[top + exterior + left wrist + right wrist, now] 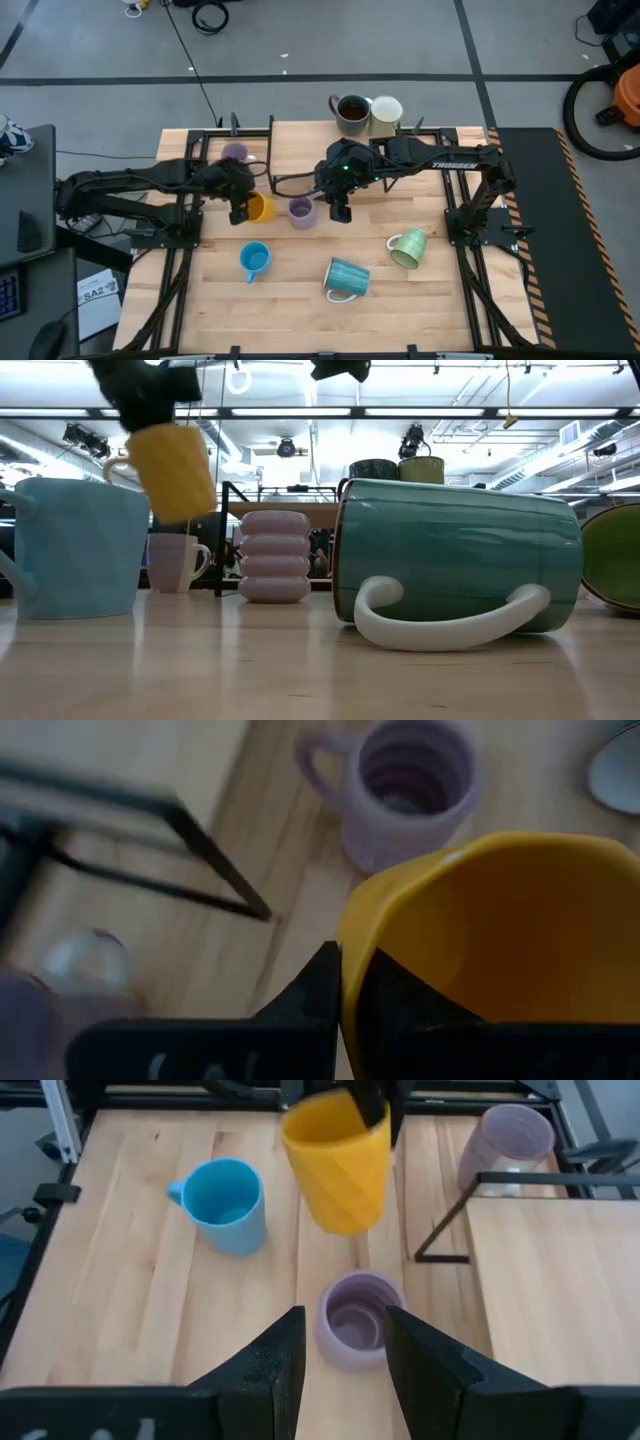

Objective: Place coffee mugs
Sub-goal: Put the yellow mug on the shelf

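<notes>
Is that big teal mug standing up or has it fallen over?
Tipped over. The teal mug lies on its side on the table, white handle against the wood; from above its mouth faces sideways.

A light wooden table (300, 300) stands on a grey concrete floor (400, 40) crossed by dark lines. Black cables (205, 15) lie on the floor beyond it. An orange machine (628, 95) sits at one side. Long ceiling strip lights (420, 412) glow in the room behind.
</notes>
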Controlling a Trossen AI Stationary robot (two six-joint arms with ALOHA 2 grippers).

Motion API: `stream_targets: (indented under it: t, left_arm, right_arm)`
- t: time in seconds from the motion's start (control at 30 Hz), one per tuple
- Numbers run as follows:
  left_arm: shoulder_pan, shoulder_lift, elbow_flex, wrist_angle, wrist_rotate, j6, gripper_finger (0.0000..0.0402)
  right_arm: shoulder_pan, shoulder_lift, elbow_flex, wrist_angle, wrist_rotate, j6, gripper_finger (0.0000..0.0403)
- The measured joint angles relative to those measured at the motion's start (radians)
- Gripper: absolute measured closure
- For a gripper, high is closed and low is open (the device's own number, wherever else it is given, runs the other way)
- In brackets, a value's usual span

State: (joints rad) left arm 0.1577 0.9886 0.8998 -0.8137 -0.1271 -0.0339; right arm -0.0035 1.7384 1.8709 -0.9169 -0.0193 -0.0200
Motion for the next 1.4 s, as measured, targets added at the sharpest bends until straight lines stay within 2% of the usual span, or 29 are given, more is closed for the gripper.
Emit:
stream_targets:
  t: [0.2,0.37,0.67,0.9,1.1,1.4]
  left_arm:
    - [0.003,0.0,0.159,0.003,-0.006,0.182,0.0372]
    - [0.003,0.021,0.27,0.036,-0.049,0.34,0.0372]
    - [0.047,0.161,0.442,0.126,-0.06,0.568,0.0371]
    - [0.133,0.318,0.512,0.125,-0.063,0.646,0.0371]
    - [0.208,0.436,0.518,0.127,-0.051,0.658,0.037]
    - [0.276,0.535,0.521,0.139,-0.025,0.645,0.0369]
  right_arm:
    - [-0.018,-0.029,0.0,-0.036,0.0,0.0,0.026]
    - [-0.04,-0.032,0.0,-0.037,0.0,-0.001,0.026]
    - [-0.078,-0.032,0.0,-0.036,0.0,-0.001,0.026]
    - [-0.091,-0.032,0.0,-0.036,0.0,0.0,0.026]
    - [-0.09,-0.032,0.0,-0.037,0.0,0.002,0.026]
    - [-0.09,-0.032,-0.001,-0.039,0.0,0.002,0.026]
